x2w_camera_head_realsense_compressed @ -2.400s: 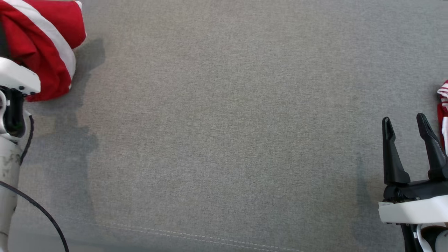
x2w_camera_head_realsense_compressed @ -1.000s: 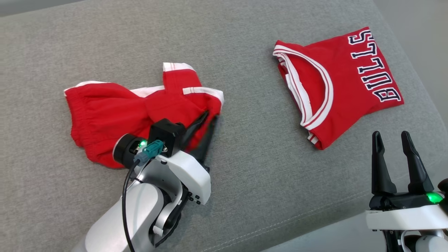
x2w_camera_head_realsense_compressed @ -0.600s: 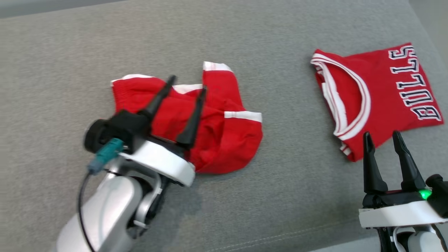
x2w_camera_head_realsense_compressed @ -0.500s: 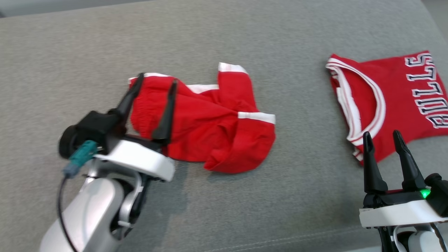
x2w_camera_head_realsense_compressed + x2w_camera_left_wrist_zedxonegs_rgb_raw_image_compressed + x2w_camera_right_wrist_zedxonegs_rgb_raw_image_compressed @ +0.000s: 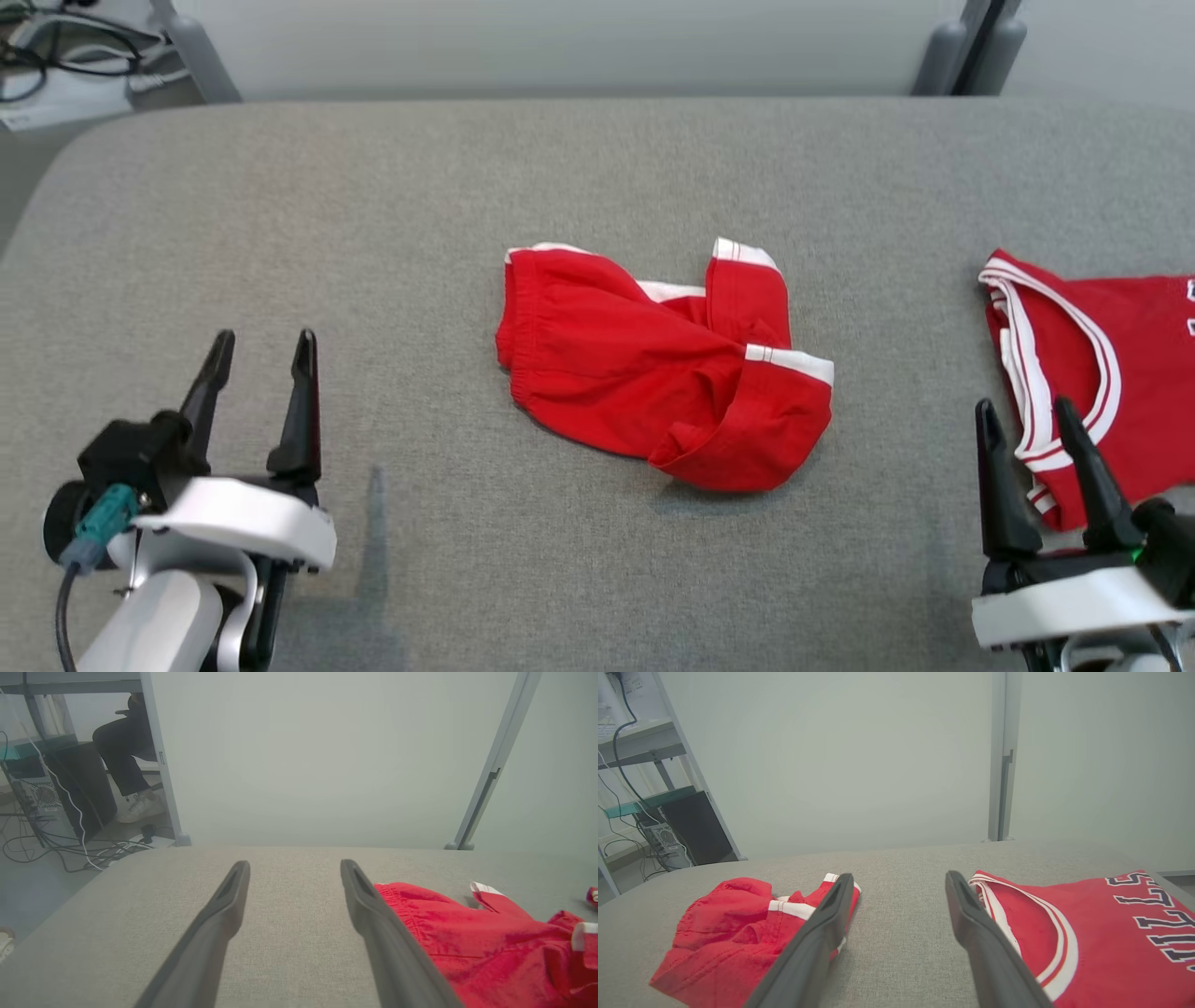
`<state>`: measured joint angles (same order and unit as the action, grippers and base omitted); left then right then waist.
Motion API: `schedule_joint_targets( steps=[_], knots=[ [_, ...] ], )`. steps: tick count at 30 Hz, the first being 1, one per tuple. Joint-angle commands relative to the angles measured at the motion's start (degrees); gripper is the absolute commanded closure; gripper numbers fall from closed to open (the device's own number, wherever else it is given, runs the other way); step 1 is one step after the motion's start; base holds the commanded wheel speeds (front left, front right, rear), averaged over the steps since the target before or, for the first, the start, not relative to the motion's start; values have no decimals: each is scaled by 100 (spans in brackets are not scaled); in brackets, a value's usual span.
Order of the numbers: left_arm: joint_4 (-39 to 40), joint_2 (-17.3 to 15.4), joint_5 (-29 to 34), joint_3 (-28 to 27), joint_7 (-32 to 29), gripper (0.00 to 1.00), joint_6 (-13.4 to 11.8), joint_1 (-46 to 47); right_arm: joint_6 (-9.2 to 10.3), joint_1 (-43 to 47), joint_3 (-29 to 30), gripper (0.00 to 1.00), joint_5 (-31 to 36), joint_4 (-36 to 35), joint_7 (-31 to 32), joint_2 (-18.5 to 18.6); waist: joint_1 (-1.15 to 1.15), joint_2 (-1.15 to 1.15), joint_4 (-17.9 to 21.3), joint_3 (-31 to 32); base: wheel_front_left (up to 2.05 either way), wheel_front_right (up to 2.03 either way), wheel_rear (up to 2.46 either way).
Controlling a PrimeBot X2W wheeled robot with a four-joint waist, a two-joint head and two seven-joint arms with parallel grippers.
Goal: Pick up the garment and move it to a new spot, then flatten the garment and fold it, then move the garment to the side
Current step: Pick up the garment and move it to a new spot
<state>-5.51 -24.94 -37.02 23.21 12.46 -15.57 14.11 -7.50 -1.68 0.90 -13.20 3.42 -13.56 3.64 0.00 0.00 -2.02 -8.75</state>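
Crumpled red white-trimmed fabric shorts (image 5: pixel 644 373) lie on grey upholstered cushion (image 5: pixel 373 215), apart from left end effector (image 5: pixel 265 336) and right end effector (image 5: pixel 1023 405), both spread wide, empty.

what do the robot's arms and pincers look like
The left pincer and right pincer each have two long, tapering black fingers on a black base, set in a white wrist shell. The left arm has a silvery forearm, a teal connector and a black cable. A small green light glows on the right wrist.
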Motion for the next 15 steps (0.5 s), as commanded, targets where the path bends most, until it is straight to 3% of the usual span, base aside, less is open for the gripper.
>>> schedule_joint_targets(
  steps=[1,15],
  knots=[
    [34,-211,24,-223,85,0,26,36,1,54,-121,0,61,-56,-6,100,0,0,-74,241,0,0,0],
    [-186,-414,-185,-272,152,0,290,-891,1,684,101,0,422,5,131,102,0,0,-47,750,0,0,0]
  ],
)
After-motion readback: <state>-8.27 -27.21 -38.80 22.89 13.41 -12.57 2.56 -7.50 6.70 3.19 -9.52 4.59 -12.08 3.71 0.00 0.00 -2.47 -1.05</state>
